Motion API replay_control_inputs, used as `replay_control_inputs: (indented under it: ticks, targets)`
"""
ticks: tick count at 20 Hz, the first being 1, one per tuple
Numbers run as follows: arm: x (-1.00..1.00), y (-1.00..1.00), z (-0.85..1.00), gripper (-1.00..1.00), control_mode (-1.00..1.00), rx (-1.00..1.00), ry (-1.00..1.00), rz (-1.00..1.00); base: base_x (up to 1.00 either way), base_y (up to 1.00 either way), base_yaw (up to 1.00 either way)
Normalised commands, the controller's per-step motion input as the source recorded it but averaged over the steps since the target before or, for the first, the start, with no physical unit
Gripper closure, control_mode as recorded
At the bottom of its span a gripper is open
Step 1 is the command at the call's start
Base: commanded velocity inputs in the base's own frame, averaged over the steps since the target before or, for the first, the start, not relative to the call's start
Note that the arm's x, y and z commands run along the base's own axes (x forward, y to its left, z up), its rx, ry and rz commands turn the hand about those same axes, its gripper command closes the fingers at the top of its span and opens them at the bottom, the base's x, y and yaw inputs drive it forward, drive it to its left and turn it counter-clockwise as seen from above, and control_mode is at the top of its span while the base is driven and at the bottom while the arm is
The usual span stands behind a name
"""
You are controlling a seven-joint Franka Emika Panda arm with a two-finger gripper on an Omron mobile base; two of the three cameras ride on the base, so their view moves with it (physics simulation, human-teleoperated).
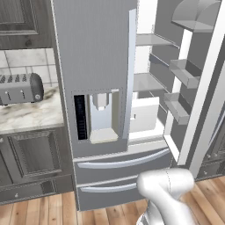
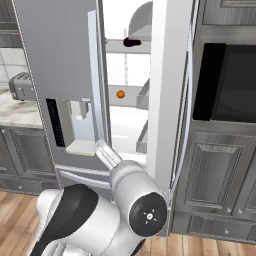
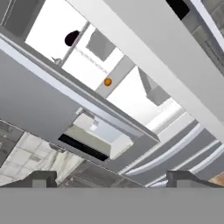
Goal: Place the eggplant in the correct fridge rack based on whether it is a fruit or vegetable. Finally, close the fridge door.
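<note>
- Dark purple, almost black, the eggplant (image 2: pixel 132 42) lies on the upper rack (image 2: pixel 114 46) inside the fridge (image 1: pixel 94 79), touching that pale grey shelf; in the hand view it shows as a dark blob (image 3: pixel 72 38) at the rack's edge (image 3: pixel 78 38).
- Below it, a small orange ball (image 2: pixel 120 94) sits on the next shelf (image 2: pixel 131 100), well apart from the eggplant; the hand view shows the ball (image 3: pixel 107 82) too.
- The gripper (image 3: pixel 112 179) is released: its two dark fingertips (image 3: pixel 41 178) stand far apart with nothing between them, and it is well clear of the eggplant, outside the fridge.
- The fridge's right door (image 1: pixel 206 88) stands wide open, its grey door bins (image 1: pixel 184 72) facing inward; the left door (image 1: pixel 90 44), with the dispenser (image 1: pixel 101 115), is shut.
- Two drawer fronts (image 1: pixel 123 165) with long handles run below the doors.
- A toaster (image 1: pixel 19 89) lies on the marble counter (image 1: pixel 30 116) left of the fridge.
- A dark oven (image 2: pixel 227 82) sits in the grey cabinets to the right of the fridge.
- The arm (image 2: pixel 125 200) rises in front of the fridge, over the wooden floor (image 1: pixel 39 211).
</note>
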Motion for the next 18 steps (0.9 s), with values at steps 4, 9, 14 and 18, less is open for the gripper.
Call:
replay_control_inputs:
  ticks: [4, 9, 14, 18]
  targets:
    - [0.00, -1.00, -0.53, -1.00, -1.00, 0.52, 0.00, 0.00, 0.00, 0.00, 0.00]
    - [0.38, -1.00, -0.19, -1.00, -1.00, 0.56, 0.00, 0.00, 0.00, 0.00, 0.00]
    - [0.80, -0.90, -0.28, -1.00, -1.00, 0.34, 0.00, 0.05, 0.00, 0.00, 0.00]
    - [0.81, -0.63, -0.49, -1.00, -1.00, 0.19, 0.00, 0.04, 0.00, 0.00, 0.00]
